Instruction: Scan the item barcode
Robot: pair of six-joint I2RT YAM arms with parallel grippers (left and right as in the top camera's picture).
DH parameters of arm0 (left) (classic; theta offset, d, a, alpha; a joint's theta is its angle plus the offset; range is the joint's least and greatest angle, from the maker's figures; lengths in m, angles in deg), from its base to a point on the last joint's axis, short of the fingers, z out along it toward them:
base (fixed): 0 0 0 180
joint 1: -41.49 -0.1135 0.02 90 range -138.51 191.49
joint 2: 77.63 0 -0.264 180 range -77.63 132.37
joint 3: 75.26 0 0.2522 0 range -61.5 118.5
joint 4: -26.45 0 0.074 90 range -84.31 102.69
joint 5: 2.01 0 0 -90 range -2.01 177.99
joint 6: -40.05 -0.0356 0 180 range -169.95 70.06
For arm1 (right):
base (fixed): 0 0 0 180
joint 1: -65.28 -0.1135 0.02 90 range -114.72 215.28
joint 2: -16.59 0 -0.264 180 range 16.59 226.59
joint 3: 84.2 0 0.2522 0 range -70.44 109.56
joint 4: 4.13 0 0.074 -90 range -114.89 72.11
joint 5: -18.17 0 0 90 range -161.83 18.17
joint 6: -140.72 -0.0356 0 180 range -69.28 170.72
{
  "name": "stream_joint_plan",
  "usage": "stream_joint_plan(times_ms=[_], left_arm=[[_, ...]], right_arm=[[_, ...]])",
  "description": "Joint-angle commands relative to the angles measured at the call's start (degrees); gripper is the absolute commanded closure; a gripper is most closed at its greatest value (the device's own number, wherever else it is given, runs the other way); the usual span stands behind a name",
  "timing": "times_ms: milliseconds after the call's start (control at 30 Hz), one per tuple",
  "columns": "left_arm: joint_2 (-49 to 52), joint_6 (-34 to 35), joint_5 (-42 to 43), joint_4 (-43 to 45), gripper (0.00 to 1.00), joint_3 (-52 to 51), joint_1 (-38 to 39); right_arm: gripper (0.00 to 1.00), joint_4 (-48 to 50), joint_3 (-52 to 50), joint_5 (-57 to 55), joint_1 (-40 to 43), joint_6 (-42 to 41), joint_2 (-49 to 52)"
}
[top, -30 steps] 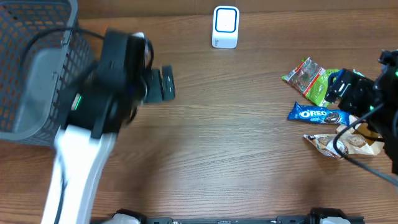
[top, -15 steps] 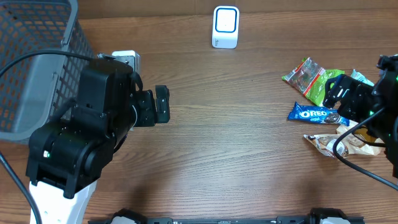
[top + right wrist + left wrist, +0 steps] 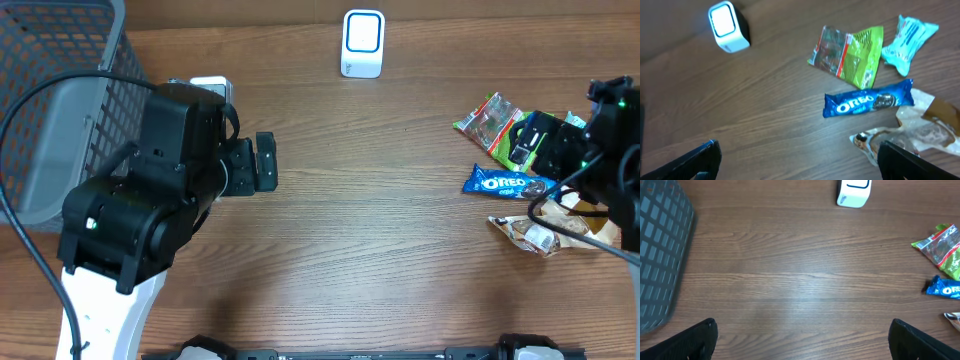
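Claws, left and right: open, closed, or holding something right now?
Left claw: open, holding nothing.
Right claw: open, holding nothing.

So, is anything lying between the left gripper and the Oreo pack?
No: only bare table between left gripper and Oreo pack, clearest in the overhead view.

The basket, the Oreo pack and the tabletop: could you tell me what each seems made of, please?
Basket: grey matte grid, likely plastic or coated wire. Oreo pack: glossy blue plastic film, with sheen and crimped ends. Tabletop: brown wood or wood-look laminate, showing long grain lines.
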Motion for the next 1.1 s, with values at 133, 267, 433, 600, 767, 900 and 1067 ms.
stream_joint_plan(times_ms=[133, 267, 433, 600, 767, 900, 1067], left_arm=[[1.55, -1.46, -0.74, -0.15, 0.0, 0.22, 0.39], [2.16, -1.46, -0.76, -0.15, 0.0, 0.22, 0.39], [2.95, -1.46, -0.74, -0.13, 0.0, 0.22, 0.39], [3.5, -1.46, -0.74, -0.13, 0.0, 0.22, 0.39], [3.98, -1.46, -0.74, -0.13, 0.0, 0.22, 0.39], [4.0, -1.46, -0.74, -0.13, 0.0, 0.22, 0.39], [4.0, -1.46, -0.74, -0.11, 0.0, 0.22, 0.39]], right_arm=[[0.0, 5.22, -0.09, -3.13, -1.97, 0.31, -2.32], [0.0, 17.35, -7.21, -7.37, -4.9, 0.55, -8.63], [0.0, 32.96, -22.27, -7.39, -5.44, 3.52, -19.67], [0.0, 46.6, -38.99, -7.34, -5.68, 3.48, -31.61], [0.0, 59.08, -55.21, -7.39, -7.82, 5.42, -43.78], [0.0, 66.82, -65.99, -7.41, -8.39, 6.38, -51.58], [0.0, 73.81, -76.76, -7.65, -8.39, 6.54, -57.57]])
